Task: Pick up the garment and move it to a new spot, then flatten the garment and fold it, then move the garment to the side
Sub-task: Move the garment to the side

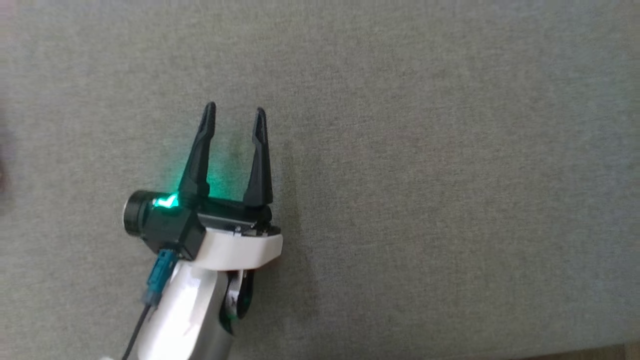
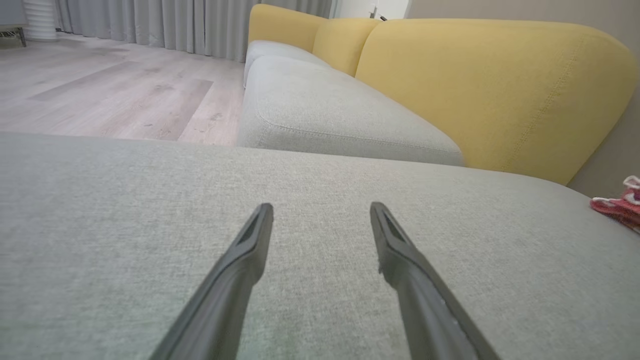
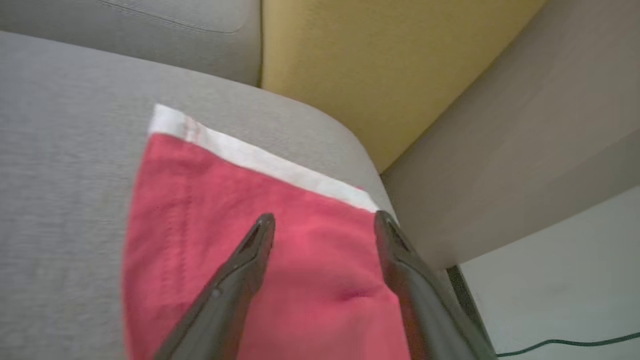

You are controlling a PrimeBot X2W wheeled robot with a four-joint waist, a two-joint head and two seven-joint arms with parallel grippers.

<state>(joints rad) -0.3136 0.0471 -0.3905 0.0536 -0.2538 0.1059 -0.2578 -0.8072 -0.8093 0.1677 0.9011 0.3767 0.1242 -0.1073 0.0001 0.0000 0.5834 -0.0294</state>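
Left gripper: jaws set wide, nothing between them, positioned low over the bare grey seat cushion, well in from its edges. A green indicator light glows on the wrist housing; a blue connector with a dark lead sits below it.

Right gripper: jaws set wide, nothing gripped, fingers spread above the garment.

Garment: red fabric with a white band along its far edge. It lies flat at the cushion's rounded corner, the band end reaching the cushion edge. In the left wrist view it shows at the far right edge of the cushion, well apart from the left gripper.

Surroundings:
- yellow backrest rises just behind the garment's corner;
- a green cable lies on the pale floor beyond the cushion edge;
- further off, a second grey cushion, wood-look flooring and grey curtains.
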